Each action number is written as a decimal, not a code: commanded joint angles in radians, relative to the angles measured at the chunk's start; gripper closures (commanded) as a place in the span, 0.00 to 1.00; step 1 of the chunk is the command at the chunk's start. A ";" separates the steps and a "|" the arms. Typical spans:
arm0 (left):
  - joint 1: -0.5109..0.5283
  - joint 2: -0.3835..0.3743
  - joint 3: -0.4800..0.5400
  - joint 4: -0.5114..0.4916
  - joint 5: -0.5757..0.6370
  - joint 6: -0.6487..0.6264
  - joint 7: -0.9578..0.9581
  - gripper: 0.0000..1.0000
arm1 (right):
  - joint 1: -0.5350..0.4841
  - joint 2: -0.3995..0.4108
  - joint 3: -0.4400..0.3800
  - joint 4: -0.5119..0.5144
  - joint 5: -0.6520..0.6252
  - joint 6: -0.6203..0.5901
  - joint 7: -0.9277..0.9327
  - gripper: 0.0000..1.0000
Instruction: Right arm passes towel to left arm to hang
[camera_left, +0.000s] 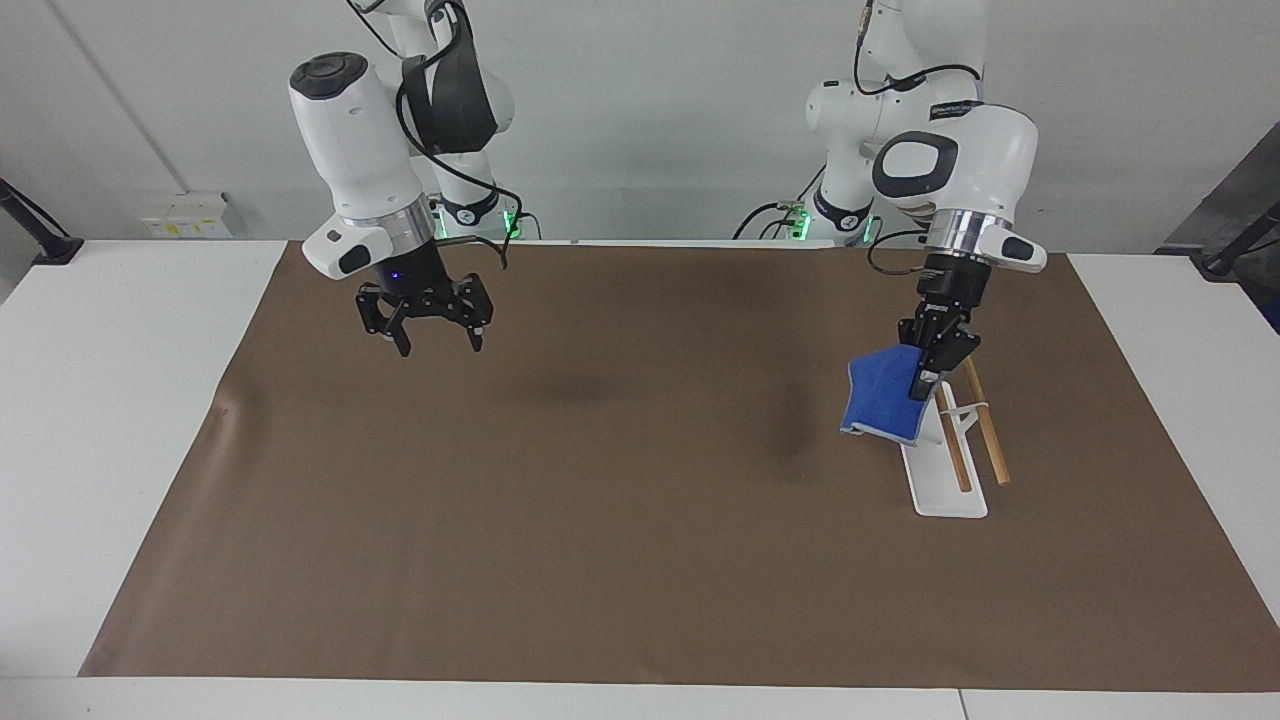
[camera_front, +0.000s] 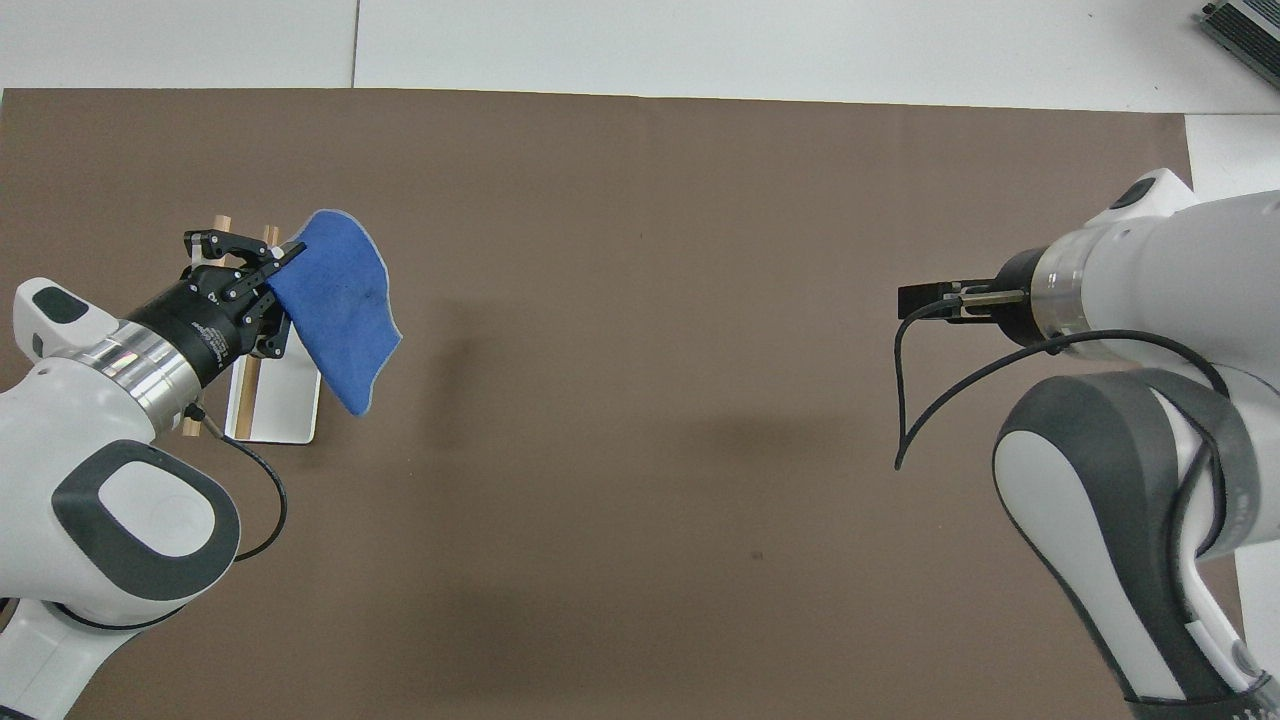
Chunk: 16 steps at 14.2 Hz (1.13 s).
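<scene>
Along the bottom of the facing view runs the white table (camera_left: 60, 420), and most of it is covered by a brown mat (camera_left: 620, 520) that fills the lower and middle frame. At the middle right of that view stands a small rack (camera_left: 945, 490): a white base plate with two wooden bars (camera_left: 985, 430) carried on a thin white stand, seen in the overhead view at the middle left (camera_front: 275, 405). Just above and beside the rack's upper end hangs the towel (camera_left: 880, 400), a blue cloth with pale edging, drooping in the air with its lower edge close to the base plate; whether it brushes the nearer bar is hard to tell from here. The left gripper (camera_left: 933, 372) has its fingertips pressed together on the towel's upper corner, and the left arm (camera_left: 950, 170) drops to it from the upper right of the frame; in the overhead view the cloth (camera_front: 340, 310) fans out from the gripper (camera_front: 275, 270) over the rack. At the upper left of the facing view the right gripper (camera_left: 425, 335) hangs over bare mat with its jaws spread and nothing between them, under the right arm (camera_left: 360, 150), well apart from the towel.
</scene>
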<state>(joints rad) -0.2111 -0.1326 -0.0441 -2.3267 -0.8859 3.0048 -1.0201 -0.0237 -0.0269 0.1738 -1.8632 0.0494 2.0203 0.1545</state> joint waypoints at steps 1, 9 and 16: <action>0.052 -0.010 -0.013 -0.037 -0.016 0.022 -0.005 1.00 | -0.028 0.009 0.007 0.099 -0.046 -0.119 0.066 0.00; 0.208 -0.015 -0.013 -0.054 -0.016 0.022 -0.028 1.00 | -0.045 -0.025 -0.083 0.205 -0.102 -0.327 0.059 0.00; 0.297 -0.010 -0.013 -0.091 -0.018 0.022 -0.064 1.00 | -0.010 -0.015 -0.195 0.308 -0.088 -0.459 -0.087 0.00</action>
<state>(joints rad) 0.0582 -0.1326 -0.0434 -2.3957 -0.8868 3.0086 -1.0584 -0.0123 -0.0719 -0.0229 -1.6066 -0.0355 1.6001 0.1023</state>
